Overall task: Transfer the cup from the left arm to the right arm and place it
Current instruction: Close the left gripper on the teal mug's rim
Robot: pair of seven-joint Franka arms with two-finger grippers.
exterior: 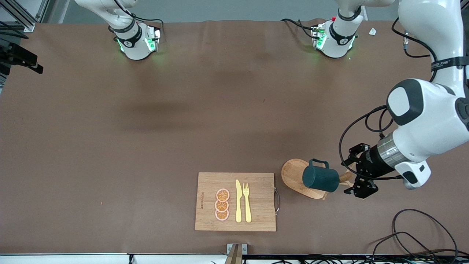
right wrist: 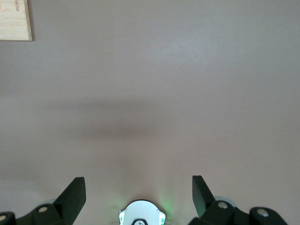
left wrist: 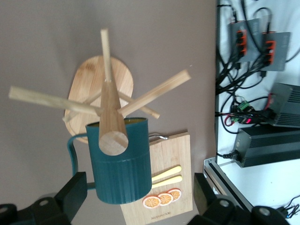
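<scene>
The dark teal ribbed cup (exterior: 320, 178) hangs tilted on a peg of the wooden peg rack (exterior: 293, 174), handle upward. In the left wrist view the cup (left wrist: 123, 159) sits against the rack's post (left wrist: 111, 117), its mustard rim just showing. My left gripper (exterior: 349, 176) is open beside the cup, toward the left arm's end of the table. Its fingers stand wide apart to either side of the cup without touching it (left wrist: 139, 194). My right gripper (right wrist: 139, 192) is open and empty over bare table near its own base. It is partly in the front view.
A bamboo cutting board (exterior: 256, 216) lies beside the rack, toward the right arm's end, with a yellow knife (exterior: 238, 201), a fork (exterior: 247, 201) and three orange slices (exterior: 222, 204) on it. Cables (exterior: 414, 234) lie by the table's front edge.
</scene>
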